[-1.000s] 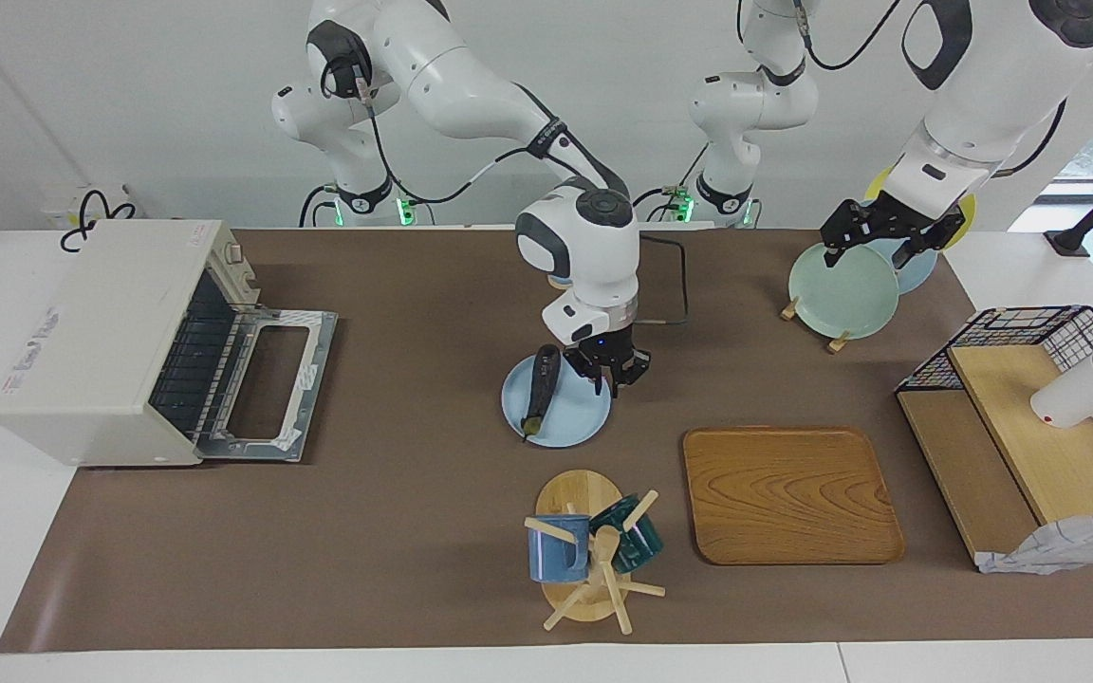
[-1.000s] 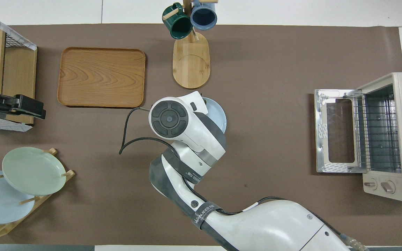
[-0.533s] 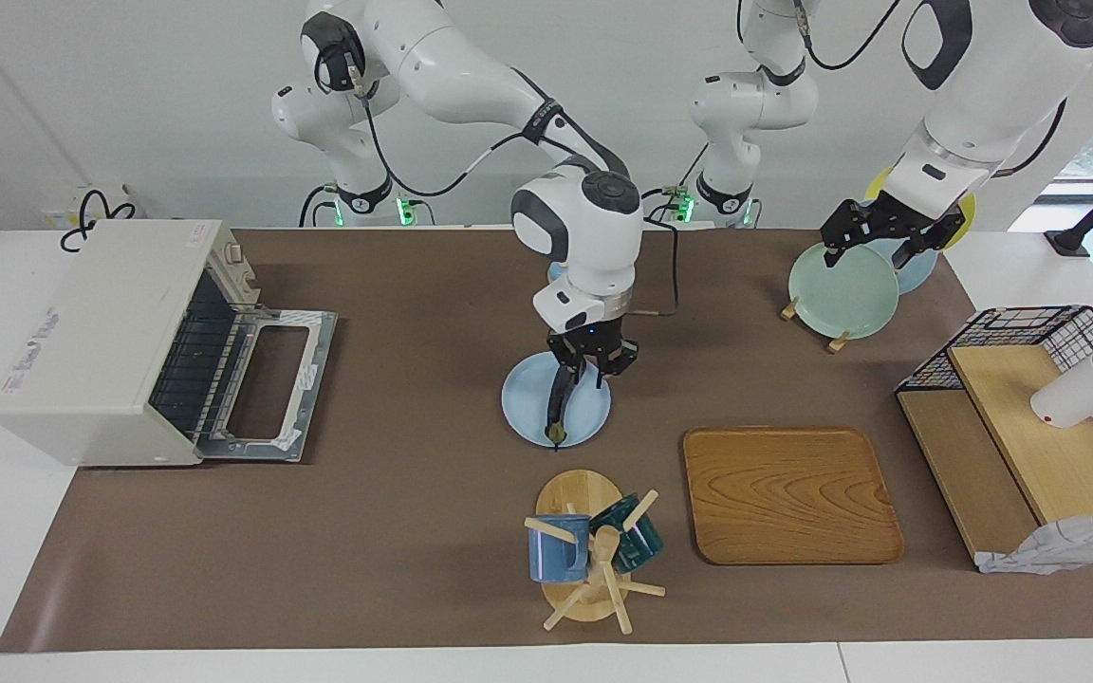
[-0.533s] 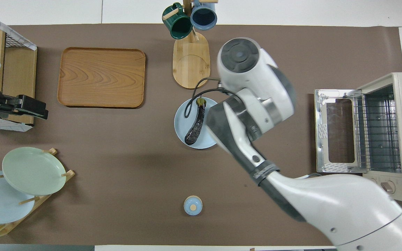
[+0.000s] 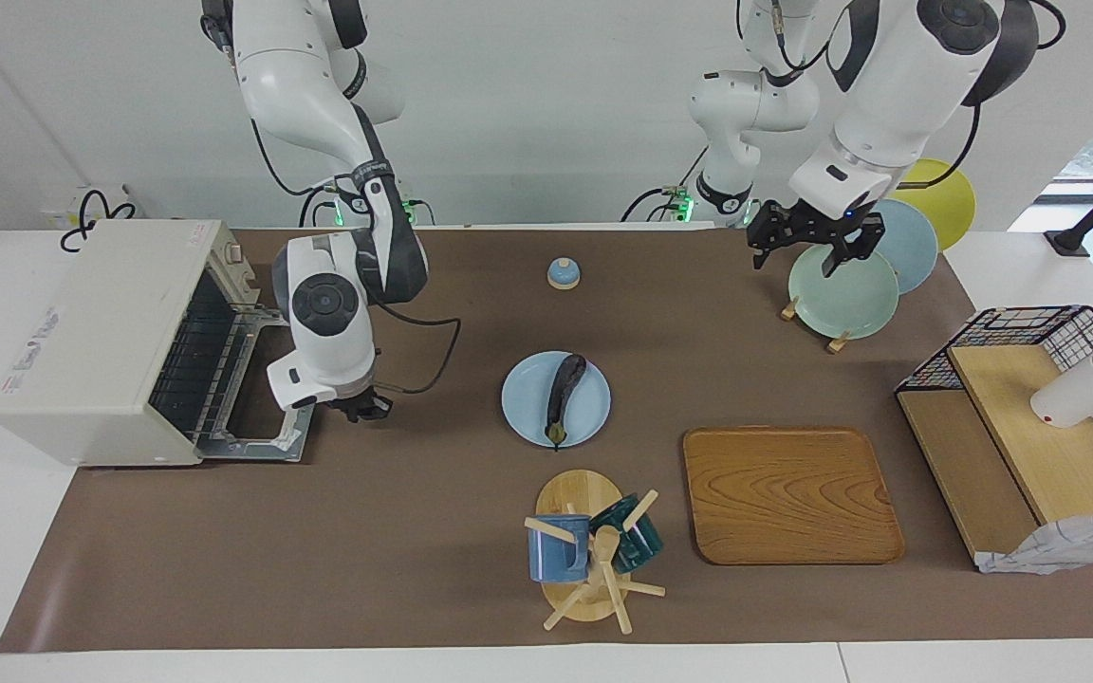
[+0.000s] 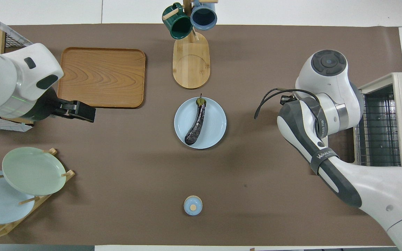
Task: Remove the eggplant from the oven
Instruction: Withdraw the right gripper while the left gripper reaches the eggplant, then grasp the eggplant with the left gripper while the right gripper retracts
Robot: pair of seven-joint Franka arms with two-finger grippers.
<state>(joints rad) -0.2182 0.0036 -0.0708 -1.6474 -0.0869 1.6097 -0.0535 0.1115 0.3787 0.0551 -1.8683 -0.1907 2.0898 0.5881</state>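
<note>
Eggplant: the long, slim, dark purple eggplant [image 5: 565,384] lies across the round pale-blue plate [image 5: 526,410] mid-surface, green stem tip pointing away from the robots; it is already out of the oven, free of any grip

Oven: the boxy off-white toaster oven [image 5: 96,332] stands at the right arm's end of the surface; its glass door [image 5: 267,384] lies folded flat and the wire rack looks bare; the plate is well apart from it, toward the left arm's end

Right pincer: the right pincer [image 5: 363,408] is clenched on nothing, low beside the free edge of the open door; probably there to swing it closed

Left pincer: the left pincer [image 5: 807,245] hangs released high near the wooden tray; that arm waits

Change: a second ago the right pincer stood at the plate beside the eggplant; it has since left it, crossed to the oven door and closed; the eggplant rests where it was set
</note>
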